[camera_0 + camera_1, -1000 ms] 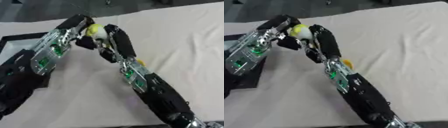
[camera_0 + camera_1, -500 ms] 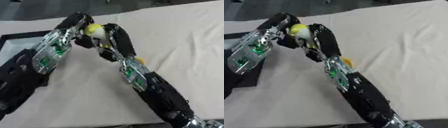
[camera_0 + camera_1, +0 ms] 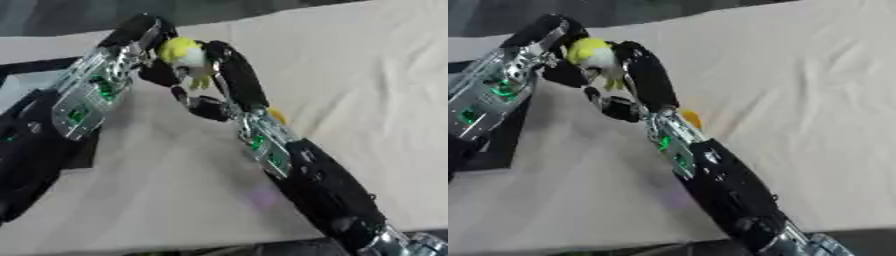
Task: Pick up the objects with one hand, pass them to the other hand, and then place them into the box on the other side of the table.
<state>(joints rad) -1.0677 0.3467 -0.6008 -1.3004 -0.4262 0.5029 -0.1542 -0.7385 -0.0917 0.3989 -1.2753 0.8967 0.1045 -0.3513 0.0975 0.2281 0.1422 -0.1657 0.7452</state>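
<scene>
Hardly any change over the last second: both hands, left hand (image 3: 144,37) and right hand (image 3: 229,75), still curl around the yellow-and-white toy (image 3: 184,51) held above the table (image 3: 367,75), so the handover looks mid-transfer, release pending.

Toy (image 3: 182,51) between left hand (image 3: 147,42) and right hand (image 3: 229,80)

Both hands, left hand (image 3: 144,47) and right hand (image 3: 229,75), with yellow-and-white toy (image 3: 184,51), slightly farther up-table.
</scene>
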